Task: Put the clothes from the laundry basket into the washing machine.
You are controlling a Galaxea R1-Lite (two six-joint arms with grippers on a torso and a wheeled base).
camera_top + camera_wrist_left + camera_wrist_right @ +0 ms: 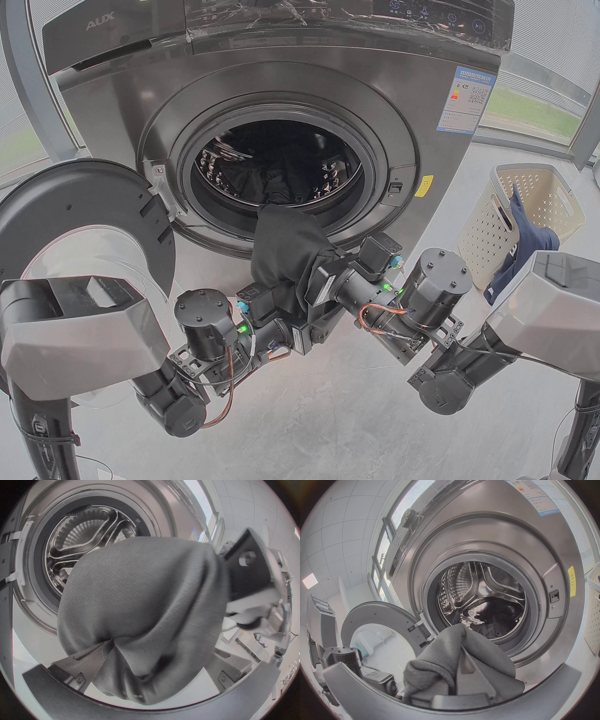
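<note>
Black garment (287, 244) hangs from my right gripper in front of the washing machine (400, 125) opening, other dark clothes inside the drum (475, 583). My left fingers (78, 664) stand apart, the cloth bulging between and over them. My right fingers (459, 701) lie under the same cloth, gripping it. The laundry basket (550, 194), far right, holds a blue garment (531, 244) draped over its rim.

Black garment (287, 247) held in front of the washer (375, 81)
It hangs crumpled before the open drum, dark clothes (275, 175) piled inside; a blue garment (528, 247) droops over the white basket (484, 240) rim.
</note>
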